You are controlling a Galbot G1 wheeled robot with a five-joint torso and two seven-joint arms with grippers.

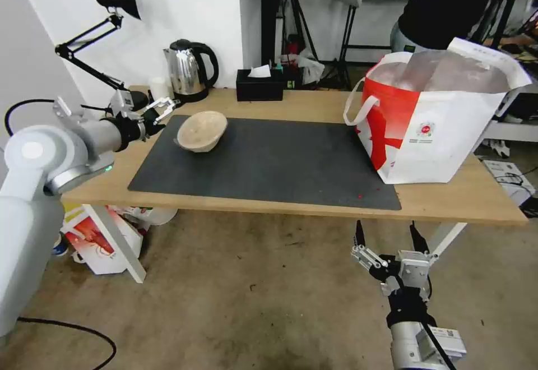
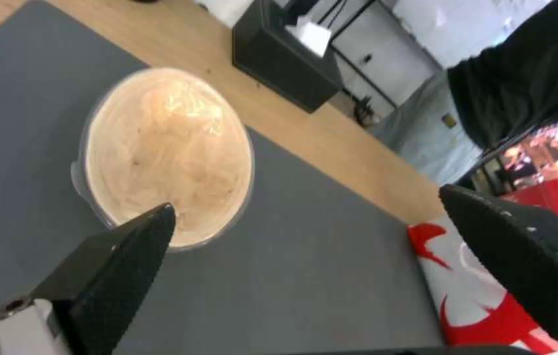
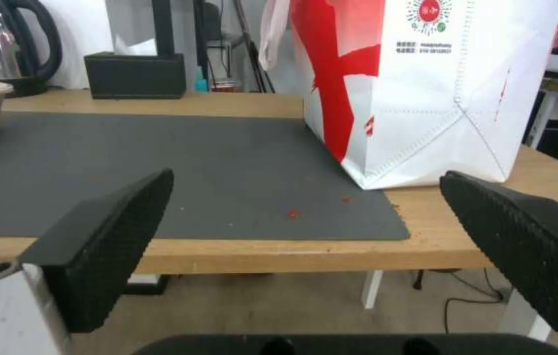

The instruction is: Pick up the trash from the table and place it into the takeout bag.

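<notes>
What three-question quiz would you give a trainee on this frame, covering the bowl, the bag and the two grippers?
1. True or false: the left gripper is shut on the beige bowl.
2. Which side of the dark mat does the takeout bag stand at, by the robot's sides? A) left B) right
3. Where is the right gripper?

Key
1. False: it is open beside the bowl, which rests on the mat.
2. B, partly on the mat, partly on the bare table.
3. Below the table's front edge, near the bag, open and holding nothing.
</notes>
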